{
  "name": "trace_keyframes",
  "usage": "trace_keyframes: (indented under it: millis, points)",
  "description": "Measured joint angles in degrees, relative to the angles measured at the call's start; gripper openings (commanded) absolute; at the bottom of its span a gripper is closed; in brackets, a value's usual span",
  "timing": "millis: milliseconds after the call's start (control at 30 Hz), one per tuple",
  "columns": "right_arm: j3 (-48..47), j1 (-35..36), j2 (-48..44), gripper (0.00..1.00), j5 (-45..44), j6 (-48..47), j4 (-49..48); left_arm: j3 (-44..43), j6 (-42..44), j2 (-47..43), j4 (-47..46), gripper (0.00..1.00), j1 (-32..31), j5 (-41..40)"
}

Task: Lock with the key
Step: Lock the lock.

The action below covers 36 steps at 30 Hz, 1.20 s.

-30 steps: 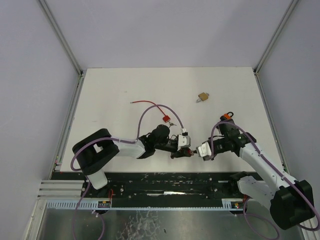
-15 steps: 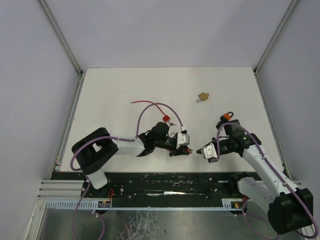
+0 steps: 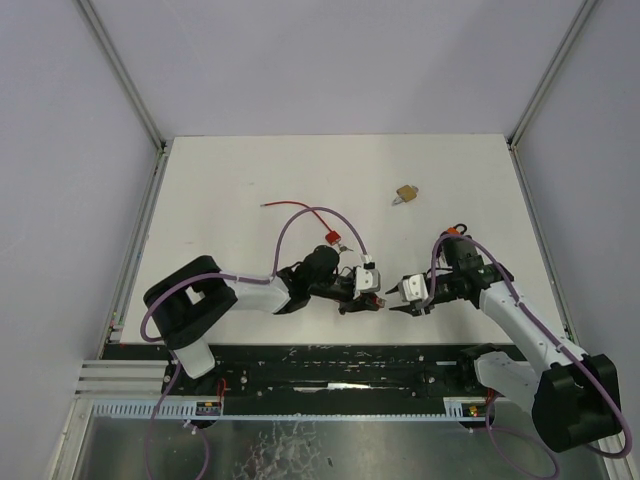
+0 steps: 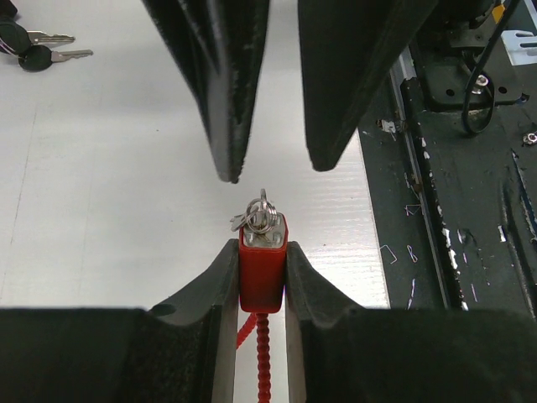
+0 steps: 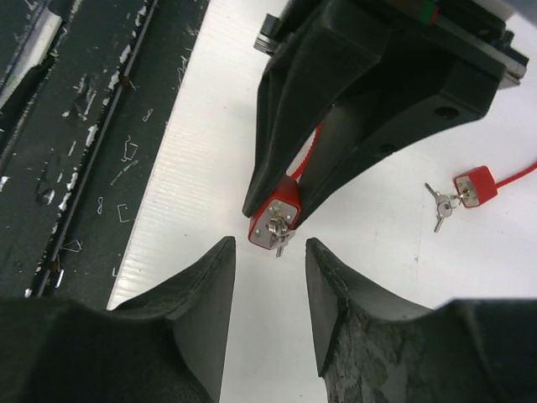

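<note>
My left gripper (image 3: 374, 293) is shut on a red padlock body (image 4: 262, 270), holding it by its sides with its red cable (image 4: 265, 361) trailing back between the fingers. A small silver key on a ring (image 4: 258, 217) sticks out of the lock's end face. My right gripper (image 3: 400, 294) is open and empty. It faces the lock end-on with its fingertips (image 4: 228, 126) just short of the key. In the right wrist view the lock (image 5: 273, 217) and key (image 5: 284, 238) sit just beyond my open right gripper (image 5: 269, 252).
A second red padlock (image 5: 474, 185) with keys (image 5: 440, 204) lies on the white table, also in the top view (image 3: 330, 238). A brass padlock (image 3: 405, 193) lies farther back. Black-headed keys (image 4: 33, 55) lie near the right arm. The dark rail (image 3: 330, 365) runs along the near edge.
My right gripper has opened in front of the held lock. The left gripper has stayed nearly still.
</note>
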<state>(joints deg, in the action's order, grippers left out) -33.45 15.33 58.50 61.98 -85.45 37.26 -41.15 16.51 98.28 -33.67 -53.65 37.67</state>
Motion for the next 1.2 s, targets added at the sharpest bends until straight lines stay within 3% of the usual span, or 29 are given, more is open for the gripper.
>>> trace_keyframes:
  millis: [333, 767, 833, 967, 1200]
  points:
    - [1.57, 1.97, 1.18, 0.37, -3.37, 6.01, -7.74, -0.22, 0.00, 0.02, 0.28, 0.00, -0.44, -0.15]
    - [2.27, 3.43, 2.36, 0.23, -4.50, 6.49, -9.51, -0.31, -0.04, 0.24, 0.28, 0.00, -0.70, -0.15]
    - [2.27, 3.65, 2.58, 0.19, -4.52, 5.99, -9.42, -0.33, -0.04, 0.24, 0.28, 0.00, -0.70, -0.15]
    - [2.25, 3.91, 2.56, 0.01, -4.50, 3.48, -8.50, -0.42, -0.07, 0.26, 0.37, 0.00, -0.70, -0.13]
    - [2.23, 3.96, -0.37, 0.00, -5.62, -4.28, -4.48, -1.81, 0.33, 0.85, 1.64, 0.00, -0.68, 1.64]
